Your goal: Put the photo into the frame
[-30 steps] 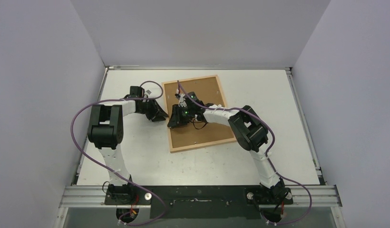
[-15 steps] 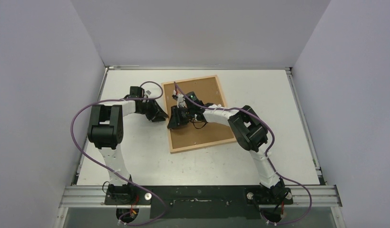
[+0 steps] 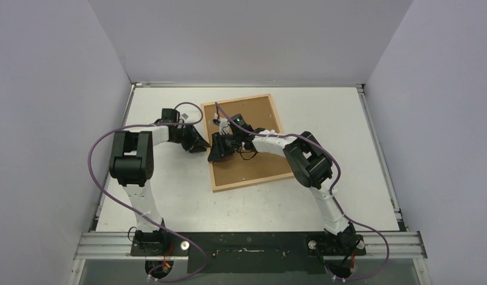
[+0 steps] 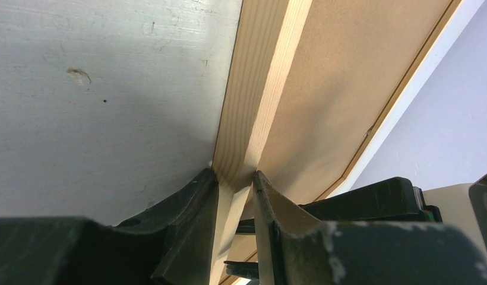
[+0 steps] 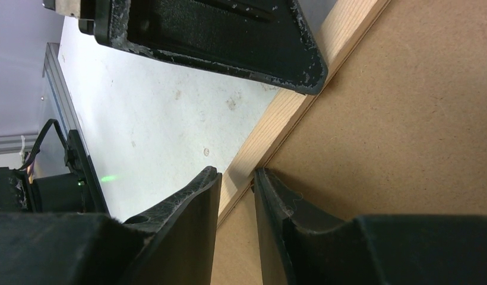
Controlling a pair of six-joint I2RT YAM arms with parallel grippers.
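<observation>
The light-wood frame lies flat near the back middle of the table, with a brown backing board filling it. My left gripper comes in from the left and is shut on the frame's left rail, one finger on the outside and one on the board side. My right gripper reaches in over the board and is shut on the same rail, just nearer than the left one. In the wrist views the left gripper and the right gripper both straddle the rail. The photo is out of view.
The white table is enclosed by pale walls on three sides. A metal rail at the near edge carries both arm bases. Purple cables loop beside each arm. One black finger of the left gripper shows in the right wrist view.
The right wrist has shifted slightly to the left over the board. The left arm and the frame have stayed where they were.
</observation>
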